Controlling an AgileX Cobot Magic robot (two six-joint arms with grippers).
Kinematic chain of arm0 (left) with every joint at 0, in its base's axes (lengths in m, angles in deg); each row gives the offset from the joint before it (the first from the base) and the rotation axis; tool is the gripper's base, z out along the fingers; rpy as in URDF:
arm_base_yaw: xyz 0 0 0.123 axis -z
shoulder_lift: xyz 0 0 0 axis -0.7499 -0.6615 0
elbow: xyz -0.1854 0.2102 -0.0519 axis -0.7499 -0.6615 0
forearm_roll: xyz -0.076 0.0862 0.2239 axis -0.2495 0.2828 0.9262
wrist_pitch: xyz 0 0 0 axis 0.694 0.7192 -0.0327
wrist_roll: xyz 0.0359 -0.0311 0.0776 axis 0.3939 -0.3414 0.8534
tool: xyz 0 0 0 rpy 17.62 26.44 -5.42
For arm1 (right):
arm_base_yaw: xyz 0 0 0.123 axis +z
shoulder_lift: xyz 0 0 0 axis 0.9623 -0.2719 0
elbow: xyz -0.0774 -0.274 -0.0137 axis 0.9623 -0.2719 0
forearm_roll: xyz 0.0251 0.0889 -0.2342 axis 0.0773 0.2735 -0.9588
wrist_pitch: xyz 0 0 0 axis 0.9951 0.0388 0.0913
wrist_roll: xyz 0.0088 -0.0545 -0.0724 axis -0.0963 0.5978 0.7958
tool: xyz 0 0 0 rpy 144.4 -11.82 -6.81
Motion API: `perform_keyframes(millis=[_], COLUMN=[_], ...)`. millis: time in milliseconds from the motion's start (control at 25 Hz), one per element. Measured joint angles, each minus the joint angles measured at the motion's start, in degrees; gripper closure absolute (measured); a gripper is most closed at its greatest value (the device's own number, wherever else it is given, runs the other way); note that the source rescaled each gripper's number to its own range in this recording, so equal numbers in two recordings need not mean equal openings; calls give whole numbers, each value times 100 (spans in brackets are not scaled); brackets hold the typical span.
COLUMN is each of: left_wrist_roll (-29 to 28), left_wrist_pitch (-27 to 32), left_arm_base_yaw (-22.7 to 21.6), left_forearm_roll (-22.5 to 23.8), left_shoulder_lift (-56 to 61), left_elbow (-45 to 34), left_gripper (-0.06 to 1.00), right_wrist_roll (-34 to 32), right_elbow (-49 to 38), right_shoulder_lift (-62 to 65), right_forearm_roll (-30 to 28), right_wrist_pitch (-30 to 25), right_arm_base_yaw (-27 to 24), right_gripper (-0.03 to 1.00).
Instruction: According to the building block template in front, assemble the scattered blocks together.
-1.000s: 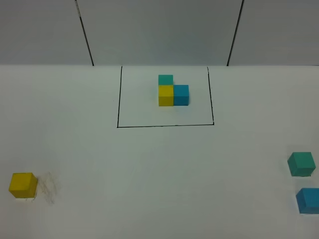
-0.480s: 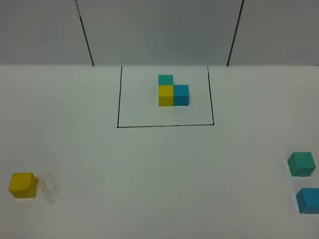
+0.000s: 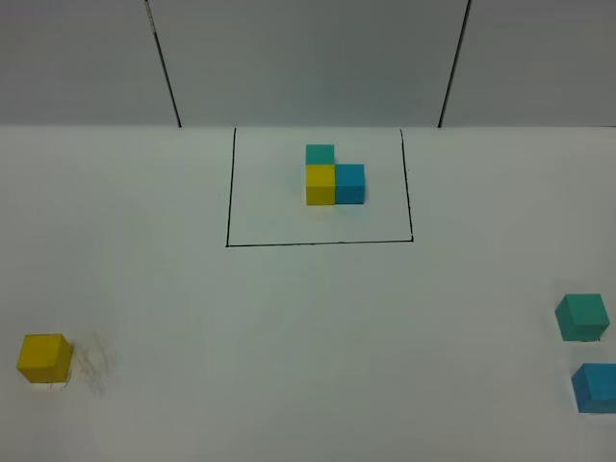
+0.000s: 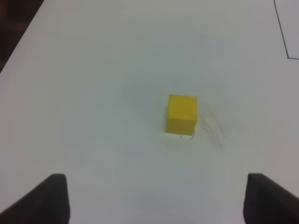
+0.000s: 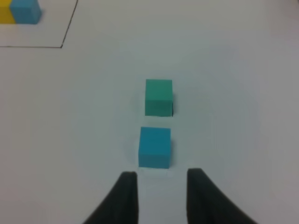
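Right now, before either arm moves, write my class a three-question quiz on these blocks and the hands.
1. True or false: the loose green block and the loose blue block lie apart.
2. Which loose block is nearest the right hand? A yellow, B green, C blue.
3. In the model inside the black outline, which colour touches both others?
Key: 1 true; 2 C; 3 yellow.

Bright, even and diffuse, with a faint greenish cast over the counter (image 3: 308, 327), only thin soft shadows hugging the blue block (image 5: 154, 147) just ahead of the right claw (image 5: 161, 172), and dark, blurred, out-of-focus tips on it and on the left claw (image 4: 156, 176).
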Motion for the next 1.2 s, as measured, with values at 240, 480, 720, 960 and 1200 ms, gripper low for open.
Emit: perform_keyframes(millis=[240,480,720,960,1200], left_wrist_roll=[-171,-251,-251,-228,-102], left_wrist_pitch=[-93,-404,-643,-1216,-1757], left_arm_base_yaw=[0,0,0,0,0], left_forearm_roll=[0,18,41,40,-46], left_shoulder_lift=[-620,-2549,-4738,-6262,-7376], left_elbow=[238,955,1605,1705,1700], left_gripper=[28,28,28,28,28], right_wrist_roll=[0,0,0,0,-5], right_elbow=[0,0,0,0,0], right_shoulder_lift=[0,0,0,0,0], right_forearm_roll=[0,0,0,0,0], right_wrist_pitch=[0,0,0,0,0], right_arm_base_yaw=[0,0,0,0,0], right_gripper=[97,97,97,97,97])
